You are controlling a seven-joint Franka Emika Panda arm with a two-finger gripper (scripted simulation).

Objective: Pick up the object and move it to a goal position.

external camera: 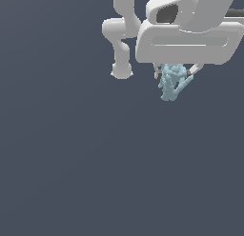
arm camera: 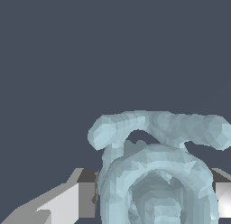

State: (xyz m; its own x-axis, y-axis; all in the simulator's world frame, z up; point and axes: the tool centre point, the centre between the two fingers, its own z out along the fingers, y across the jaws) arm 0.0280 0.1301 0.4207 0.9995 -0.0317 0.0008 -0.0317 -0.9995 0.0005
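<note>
The object (external camera: 170, 83) is a small pale blue-teal lumpy figurine hanging under the white arm near the top of the exterior view. My gripper (external camera: 174, 74) is shut on the object, one finger at each side, and most of both fingers is hidden behind the hand. In the wrist view the object (arm camera: 158, 173) fills the space between my two fingers (arm camera: 74, 198), pressed against both pads, with a curved bumpy arm of it sticking out sideways.
The white arm's links (external camera: 121, 35) hang at the top of the exterior view. Plain dark grey-blue background (external camera: 95, 173) lies all around, with no other objects or edges showing.
</note>
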